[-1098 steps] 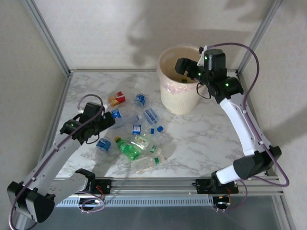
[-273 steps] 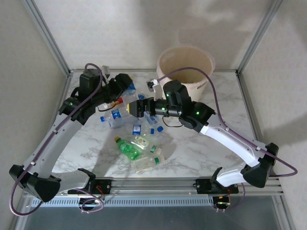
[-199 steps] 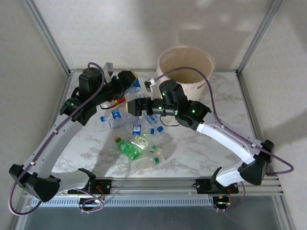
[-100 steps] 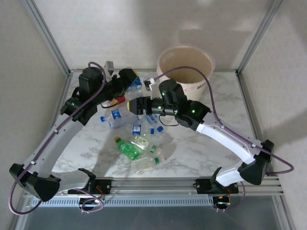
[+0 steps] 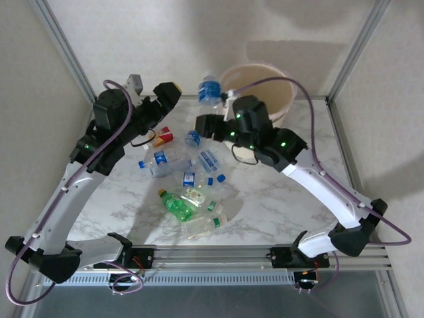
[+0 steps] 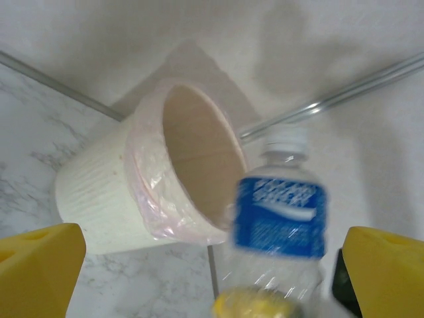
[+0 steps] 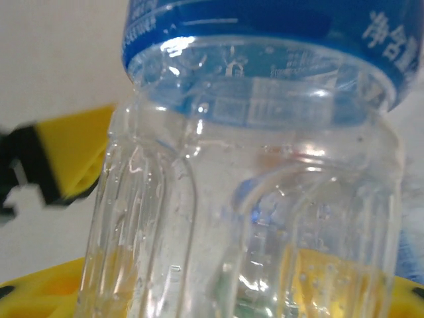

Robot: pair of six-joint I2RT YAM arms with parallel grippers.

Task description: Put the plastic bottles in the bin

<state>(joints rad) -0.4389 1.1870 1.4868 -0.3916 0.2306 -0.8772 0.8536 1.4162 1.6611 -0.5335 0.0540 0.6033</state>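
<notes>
Right gripper [image 5: 209, 118]: jaws clenched low on a clear bottle [image 5: 209, 89] with a blue label and white cap. In the right wrist view the bottle body sits right against the yellow fingers [image 7: 40, 295]. Bottle is upright, in the air, just left of the bin [image 5: 281, 106] rim and not over the mouth yet.

Left gripper [image 5: 173, 94]: jaws spread wide, gripping nothing. In its wrist view both yellow fingers [image 6: 40, 265] stand well clear of the bottle on either side. Looks like a handover: right has it, left is out.

Step in hand, as I read it: the right arm carries this one over the bin and drops it.

- The grip is at the base only, so the bottle can pivot. Move smoothly with no wrist snap.
- Don't squeeze harder. A thin wall will buckle and could squirt out.
- No need to pull the left arm back first, because its fingers are already clear of the bottle's path.
- Keep the bottle above rim height and get its whole body past the liner bag [image 6: 156, 199] before opening.
- Open over the centre of the mouth. On the rim it may bounce out.

The other bottles [image 5: 189, 179] lie clustered mid-table [image 5: 278, 192], including a green one [image 5: 177, 207] and a red-labelled one [image 5: 161, 138]. Plenty left to do.
</notes>
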